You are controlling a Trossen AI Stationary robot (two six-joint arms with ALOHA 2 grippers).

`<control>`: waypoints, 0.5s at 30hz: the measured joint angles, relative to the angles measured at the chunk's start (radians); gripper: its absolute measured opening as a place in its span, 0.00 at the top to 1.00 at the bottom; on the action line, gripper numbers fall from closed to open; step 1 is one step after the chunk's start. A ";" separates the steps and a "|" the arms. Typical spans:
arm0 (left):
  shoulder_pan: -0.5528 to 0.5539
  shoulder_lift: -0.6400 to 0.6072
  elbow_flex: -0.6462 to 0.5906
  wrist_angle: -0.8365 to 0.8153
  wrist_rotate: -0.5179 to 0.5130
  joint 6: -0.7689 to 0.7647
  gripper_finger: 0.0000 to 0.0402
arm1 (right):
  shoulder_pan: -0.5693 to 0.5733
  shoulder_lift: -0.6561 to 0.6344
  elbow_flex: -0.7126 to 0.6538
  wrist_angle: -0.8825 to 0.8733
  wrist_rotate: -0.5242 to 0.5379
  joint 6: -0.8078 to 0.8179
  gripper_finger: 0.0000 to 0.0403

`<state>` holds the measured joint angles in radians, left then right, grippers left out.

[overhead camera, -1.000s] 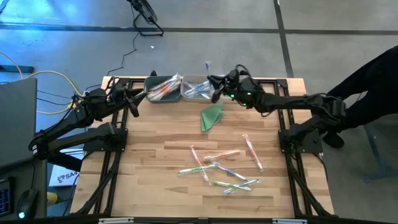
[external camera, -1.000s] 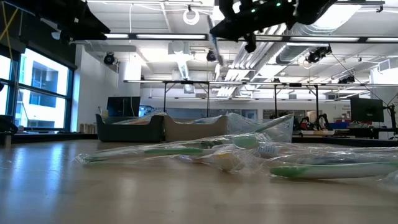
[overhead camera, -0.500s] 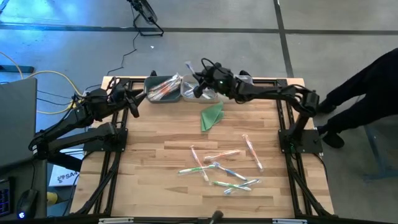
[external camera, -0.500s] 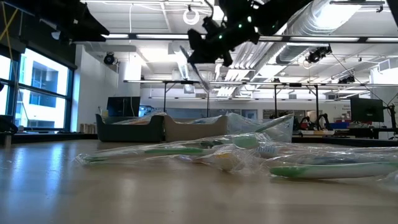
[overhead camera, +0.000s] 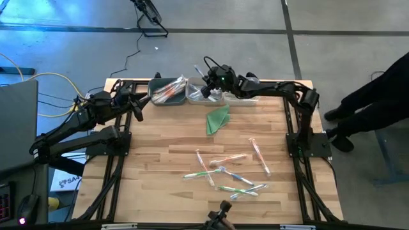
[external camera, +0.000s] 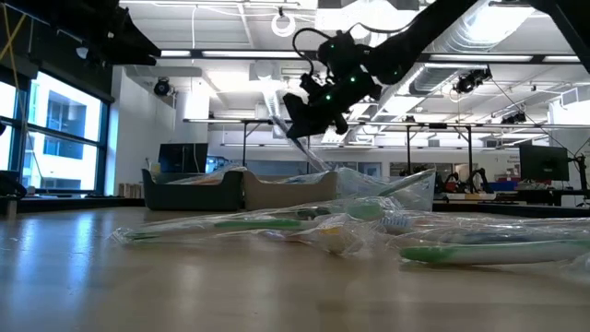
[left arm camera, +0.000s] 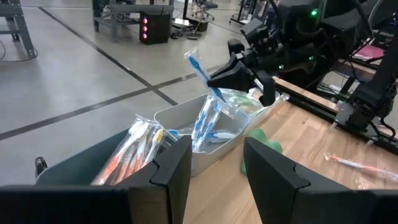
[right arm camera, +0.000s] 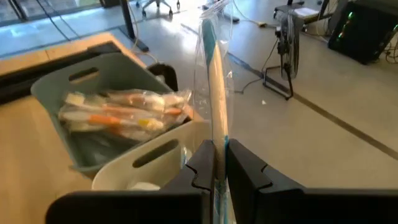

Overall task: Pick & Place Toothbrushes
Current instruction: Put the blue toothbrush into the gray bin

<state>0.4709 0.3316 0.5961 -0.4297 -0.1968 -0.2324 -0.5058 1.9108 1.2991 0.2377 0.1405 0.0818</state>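
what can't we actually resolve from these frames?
- Contents of the right bin: high view, the right end effector hangs over it; low view shows only its wall.
- Lower end of the blue toothbrush it grips: right wrist view, hidden between the fingers.
- Count of loose toothbrushes: high view too small, they overlap.
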 joint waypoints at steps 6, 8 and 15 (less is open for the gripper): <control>0.000 0.000 0.000 0.000 0.000 0.000 0.64 | -0.034 0.034 0.001 -0.007 -0.072 -0.004 0.96; 0.000 0.000 0.000 0.000 0.000 0.000 0.64 | -0.046 0.041 0.001 -0.015 -0.083 0.002 0.96; 0.000 0.000 0.000 0.000 0.000 0.000 0.64 | -0.065 0.059 0.000 -0.058 -0.127 -0.003 0.96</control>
<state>0.4709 0.3316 0.5961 -0.4297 -0.1967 -0.2325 -0.5705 1.9700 1.2987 0.1793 0.0138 0.0788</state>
